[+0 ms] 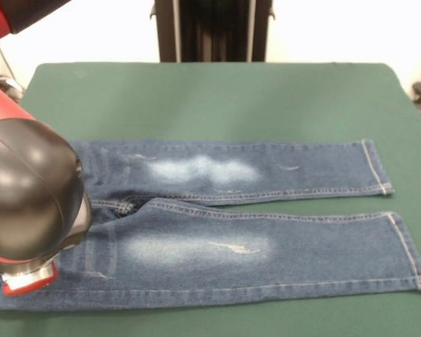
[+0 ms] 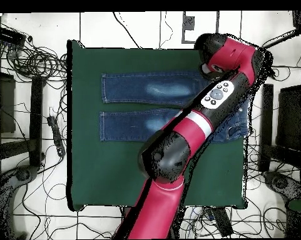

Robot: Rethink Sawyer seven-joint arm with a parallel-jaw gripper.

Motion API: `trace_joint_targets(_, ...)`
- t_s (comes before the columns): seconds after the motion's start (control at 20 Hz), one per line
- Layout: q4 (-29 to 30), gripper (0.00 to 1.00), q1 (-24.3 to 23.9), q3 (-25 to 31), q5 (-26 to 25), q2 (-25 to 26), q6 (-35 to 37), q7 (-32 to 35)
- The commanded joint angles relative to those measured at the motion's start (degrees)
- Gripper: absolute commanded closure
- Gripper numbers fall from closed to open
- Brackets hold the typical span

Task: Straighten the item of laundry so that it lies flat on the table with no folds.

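The item of laundry [image 1: 252, 239], a small pair of blue jeans with faded thigh patches, lies on the green table [image 1: 210, 91]. Both legs stretch out side by side toward the right in the front view, cuffs apart and smooth. The waist end at the left is largely covered by the arm's black and red wrist [image 1: 28, 203], which hangs low over it. In the overhead view the jeans [image 2: 140, 87] point left and the arm [image 2: 196, 122] crosses the waist. My gripper sits under the wrist, hidden from the overhead camera.
Green cloth shows on three sides of the jeans, with a wide band toward the robot's side [image 2: 115, 175]. Cables and stands [image 2: 34, 62] lie on the floor beyond the table's edges.
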Motion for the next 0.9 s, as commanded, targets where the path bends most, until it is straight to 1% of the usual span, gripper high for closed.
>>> trace_joint_targets(0.05,-2.1,1.00,3.0,5.6,-2.1,5.8,-6.4,12.9)
trace_joint_targets(0.25,-2.9,1.00,2.1,5.5,-1.2,6.8,-8.7,12.6)
trace_joint_targets(0.5,-4.6,1.00,0.5,4.1,-0.9,6.8,-11.4,10.1)
trace_joint_targets(0.7,-7.6,1.00,-2.3,-0.2,-1.0,3.6,-10.6,4.9)
trace_joint_targets(0.8,-8.4,1.00,-3.6,-2.4,-1.2,1.7,-12.1,2.5)
trace_joint_targets(0.9,-10.5,1.00,-5.9,-4.8,0.1,-0.4,-11.2,-1.3)
